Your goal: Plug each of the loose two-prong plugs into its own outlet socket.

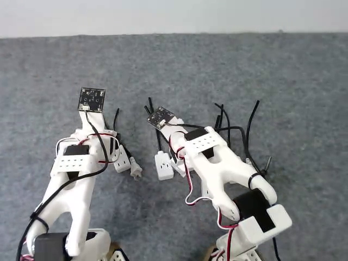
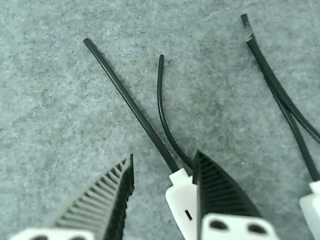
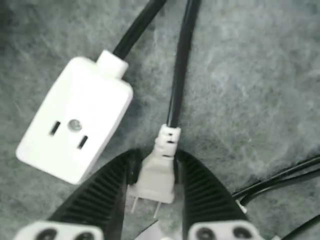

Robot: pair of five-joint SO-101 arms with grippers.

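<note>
My right gripper [image 3: 157,162] clamps a white 2-prong plug [image 3: 156,182], just beside a white rectangular outlet socket [image 3: 75,125] on grey carpet [image 3: 260,75]. My left gripper [image 2: 164,156] is about half open, holding nothing; a second white socket [image 2: 181,202] lies just beside 1 finger.

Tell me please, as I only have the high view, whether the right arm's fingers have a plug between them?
Observer: Yes, the right gripper is shut on a white two-prong plug, one finger on each side of its body.
Operator: Where could it go?
Observer: The outlet socket lies face up, both slots empty, apart from the plug.
Operator: And the left arm?
Observer: The left gripper is open and holds nothing; one finger is beside a white socket body.
</note>
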